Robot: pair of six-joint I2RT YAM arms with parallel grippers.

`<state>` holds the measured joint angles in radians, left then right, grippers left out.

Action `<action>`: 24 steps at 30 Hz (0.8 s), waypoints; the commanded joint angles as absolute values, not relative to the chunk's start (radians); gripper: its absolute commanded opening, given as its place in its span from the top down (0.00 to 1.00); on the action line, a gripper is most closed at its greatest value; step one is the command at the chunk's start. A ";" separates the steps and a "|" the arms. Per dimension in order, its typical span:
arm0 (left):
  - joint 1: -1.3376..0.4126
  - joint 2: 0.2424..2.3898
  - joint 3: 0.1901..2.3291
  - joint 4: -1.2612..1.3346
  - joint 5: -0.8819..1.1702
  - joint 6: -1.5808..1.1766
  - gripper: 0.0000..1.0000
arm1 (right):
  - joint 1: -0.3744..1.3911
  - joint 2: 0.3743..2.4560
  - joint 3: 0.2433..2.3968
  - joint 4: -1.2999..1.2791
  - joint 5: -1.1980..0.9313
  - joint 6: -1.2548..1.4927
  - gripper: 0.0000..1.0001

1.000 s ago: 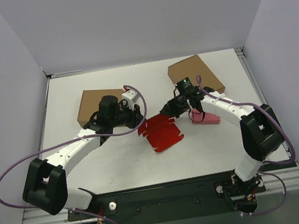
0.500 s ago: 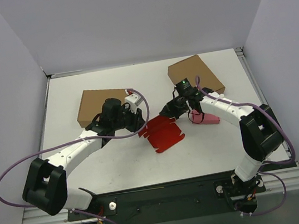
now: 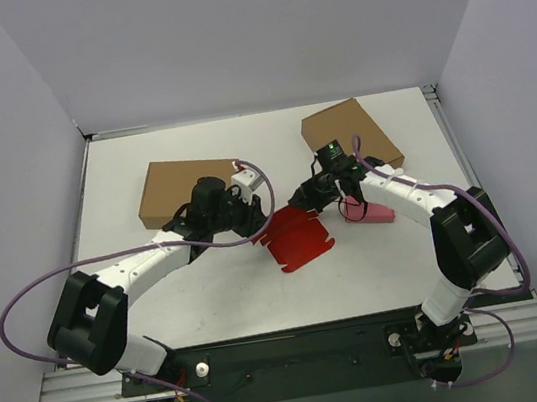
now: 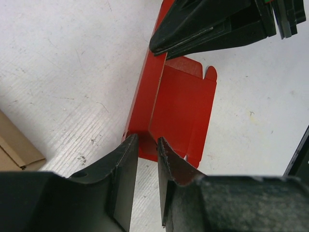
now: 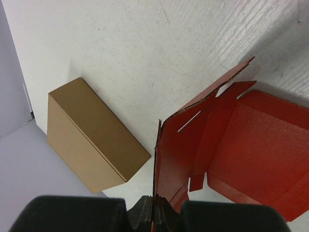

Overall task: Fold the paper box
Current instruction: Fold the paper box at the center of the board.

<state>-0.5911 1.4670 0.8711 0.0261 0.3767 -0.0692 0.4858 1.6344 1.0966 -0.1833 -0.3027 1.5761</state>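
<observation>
The paper box (image 3: 302,242) is a bright red die-cut sheet lying mid-table, its far flaps raised. In the right wrist view a raised flap of the paper box (image 5: 251,140) stands on edge, and my right gripper (image 5: 155,209) is shut on its corner. From above, the right gripper (image 3: 300,199) sits at the sheet's far edge. My left gripper (image 3: 258,225) is at the sheet's left end. In its wrist view the left gripper (image 4: 147,140) has its jaws a narrow gap apart, tips at the near end of the paper box (image 4: 183,106), beside a raised crease. The right gripper's fingers (image 4: 203,24) show at the far end.
A brown cardboard box (image 3: 181,189) lies behind the left arm; it shows as the brown box (image 5: 91,130) in the right wrist view. A second brown box (image 3: 351,134) sits at the back right. A small pink box (image 3: 371,212) lies under the right arm.
My left gripper has moved right, up to the red sheet's left end, and its jaws have narrowed. The sheet has shifted slightly right. The right gripper keeps its hold.
</observation>
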 commanded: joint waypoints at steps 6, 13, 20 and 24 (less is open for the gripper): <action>-0.603 1.516 0.894 0.181 0.397 -0.152 0.67 | 0.491 1.626 1.095 -0.199 -0.318 1.575 1.00; -0.607 1.566 0.896 0.311 0.396 -0.248 0.67 | 0.492 1.628 1.094 -0.198 -0.316 1.574 1.00; -0.592 1.556 0.900 0.313 0.410 -0.264 0.62 | 0.488 1.620 1.085 -0.196 -0.314 1.575 1.00; -0.503 1.497 0.896 0.246 0.494 -0.227 0.47 | 0.480 1.612 1.069 -0.196 -0.316 1.574 1.00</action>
